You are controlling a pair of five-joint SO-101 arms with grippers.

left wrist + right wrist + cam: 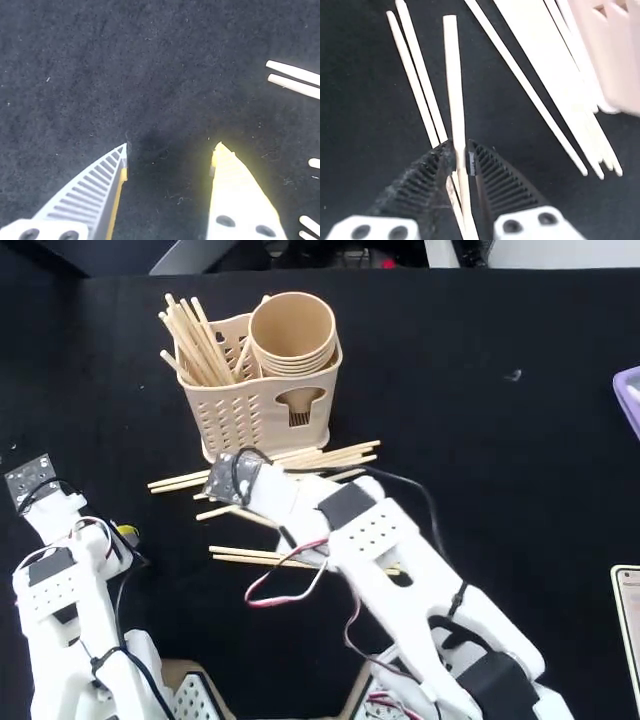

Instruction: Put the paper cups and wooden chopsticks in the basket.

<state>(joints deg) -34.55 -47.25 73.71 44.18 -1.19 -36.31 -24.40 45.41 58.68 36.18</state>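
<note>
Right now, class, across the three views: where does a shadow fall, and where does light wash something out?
Left wrist view: a shadow darkens the cloth between the open left claw's tips. Right wrist view: the basket is washed near white. High view: paper cups evenly lit, no glare.

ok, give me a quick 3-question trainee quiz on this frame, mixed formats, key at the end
1. True or false: the left gripper is shut.
2. Fill in: the right gripper is shut on a ____.
3. Where are the paper cups?
A) stacked in the basket
B) in the left gripper
C) in the right gripper

Key:
1. False. Its jaws stand apart with nothing between them.
2. chopstick
3. A
</note>
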